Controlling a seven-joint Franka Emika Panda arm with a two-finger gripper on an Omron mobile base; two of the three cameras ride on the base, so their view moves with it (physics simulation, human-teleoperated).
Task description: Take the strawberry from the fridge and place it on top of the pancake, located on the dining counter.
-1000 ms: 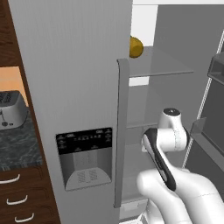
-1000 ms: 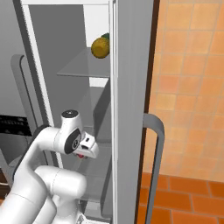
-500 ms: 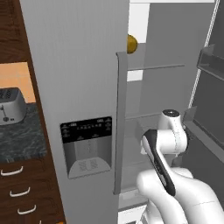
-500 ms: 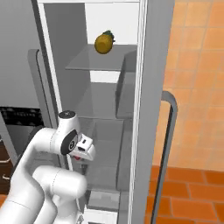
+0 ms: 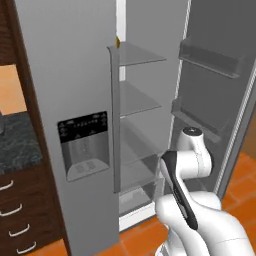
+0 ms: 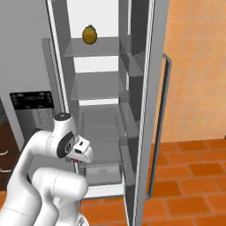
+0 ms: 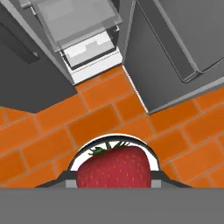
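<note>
The gripper (image 7: 113, 186) holds the strawberry (image 7: 114, 168) between its jaws, above the orange floor, with the open fridge (image 6: 97, 132) at twelve o'clock. Picking looks done; carrying it to the pancake remains.

Red strawberry (image 7: 114, 169) with yellow seeds, green leaves; grey fridge (image 5: 75, 100); orange brick-patterned floor (image 7: 52, 127); seemingly yellow-brown fruit (image 6: 89, 35).

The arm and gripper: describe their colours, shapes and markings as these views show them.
The arm is glossy white, built of thick rounded segments, with a dark curved band along one link and a grey disc cap on a joint. The gripper hangs off a boxy white hand with small dark and red details. No cables or lettering visible.
</note>
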